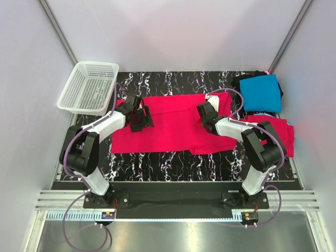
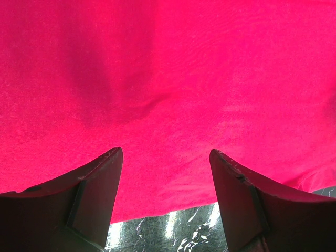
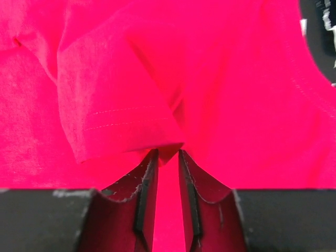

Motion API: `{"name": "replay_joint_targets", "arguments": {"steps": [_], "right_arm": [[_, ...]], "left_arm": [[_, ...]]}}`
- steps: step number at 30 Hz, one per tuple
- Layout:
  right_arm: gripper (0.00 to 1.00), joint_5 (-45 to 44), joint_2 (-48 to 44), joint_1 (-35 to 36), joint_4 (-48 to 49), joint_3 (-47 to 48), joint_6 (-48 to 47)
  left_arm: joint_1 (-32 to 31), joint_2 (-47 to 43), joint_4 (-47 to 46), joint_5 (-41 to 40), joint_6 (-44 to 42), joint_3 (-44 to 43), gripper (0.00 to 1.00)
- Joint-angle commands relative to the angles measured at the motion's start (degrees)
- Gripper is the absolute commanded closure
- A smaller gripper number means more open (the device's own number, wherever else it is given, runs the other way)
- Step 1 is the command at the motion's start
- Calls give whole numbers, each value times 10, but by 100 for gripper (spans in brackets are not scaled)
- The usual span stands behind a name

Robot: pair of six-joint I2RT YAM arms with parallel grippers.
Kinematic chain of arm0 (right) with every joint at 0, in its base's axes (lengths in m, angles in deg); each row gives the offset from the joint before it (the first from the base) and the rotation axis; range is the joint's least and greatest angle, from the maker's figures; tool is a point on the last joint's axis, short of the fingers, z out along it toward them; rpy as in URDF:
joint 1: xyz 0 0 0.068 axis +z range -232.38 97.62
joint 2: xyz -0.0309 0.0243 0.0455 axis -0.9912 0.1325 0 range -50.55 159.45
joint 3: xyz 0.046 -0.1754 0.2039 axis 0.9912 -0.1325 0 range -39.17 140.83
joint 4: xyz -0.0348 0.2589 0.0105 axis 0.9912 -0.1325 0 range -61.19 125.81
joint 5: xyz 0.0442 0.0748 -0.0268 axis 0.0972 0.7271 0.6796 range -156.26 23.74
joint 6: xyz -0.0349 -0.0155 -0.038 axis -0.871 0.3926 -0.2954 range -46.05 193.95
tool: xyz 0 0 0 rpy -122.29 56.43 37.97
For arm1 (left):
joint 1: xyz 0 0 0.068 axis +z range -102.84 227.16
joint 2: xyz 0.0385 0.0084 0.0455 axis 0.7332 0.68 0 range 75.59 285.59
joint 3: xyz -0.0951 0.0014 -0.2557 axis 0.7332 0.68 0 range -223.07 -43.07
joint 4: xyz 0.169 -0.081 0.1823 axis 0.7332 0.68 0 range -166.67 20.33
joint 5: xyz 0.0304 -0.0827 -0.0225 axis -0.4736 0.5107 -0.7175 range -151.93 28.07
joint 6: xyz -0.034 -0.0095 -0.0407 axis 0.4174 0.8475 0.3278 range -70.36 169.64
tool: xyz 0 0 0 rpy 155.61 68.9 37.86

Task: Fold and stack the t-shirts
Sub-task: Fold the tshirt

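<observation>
While the black, white-veined marbled desk [image 1: 173,163] carries everything, its middle is taken up by the broad bright pinkish-red cloth t-shirt [image 1: 173,128]. This spread shirt lies flat as a wide band, evidently laid out for folding. Just beside its right end lies a second pinkish-red cloth t-shirt [image 1: 283,134], partly hidden under the right arm and probably waiting its turn. Beyond the spread shirt's far right corner sits a turquoise-blue cloth t-shirt [image 1: 261,93], folded square on top of a black cloth t-shirt [image 1: 237,84]. I read that pair as the start of the stack. Off the spread shirt's far left corner stands a white plastic mesh basket [image 1: 67,97], clear of the cloth.

Over the spread shirt's left part hovers the left claw [image 1: 137,118], its fingers [image 2: 94,184] wide apart and holding nothing. Its wrist view shows red cloth below and bare desk just past the cloth's edge, so it seems placed to take that edge. At the spread shirt's right part, the right claw [image 1: 206,112] has its fingers [image 3: 147,194] almost together. They are closing on a ridge of red cloth beside a sleeve hem, likely a grip for drawing that side over.
</observation>
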Motion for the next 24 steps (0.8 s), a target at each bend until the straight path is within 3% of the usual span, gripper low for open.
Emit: {"name": "replay_joint_targets", "arguments": {"steps": [1,7,9,10,17,24], "right_arm": [[72,18,15,-7,27,7,10],[80,22,24,-17,26,19,9],[88,19,22,-18,24,20,8],[100,15,22,-18,25,23,3],[100,-5,-9,-18,-4,42,-21],[100,-50,-47,-17,-118,93,-48]], "left_arm": [[-1,-22,-9,-5,-11,-14,28],[-1,-22,-7,-5,-12,-16,28],[-1,-21,-6,-5,-13,-17,28],[-1,-21,-6,-5,-13,-17,28],[-1,-19,-5,-5,-12,-16,28],[-1,-22,-5,-4,-10,-16,28]]}}
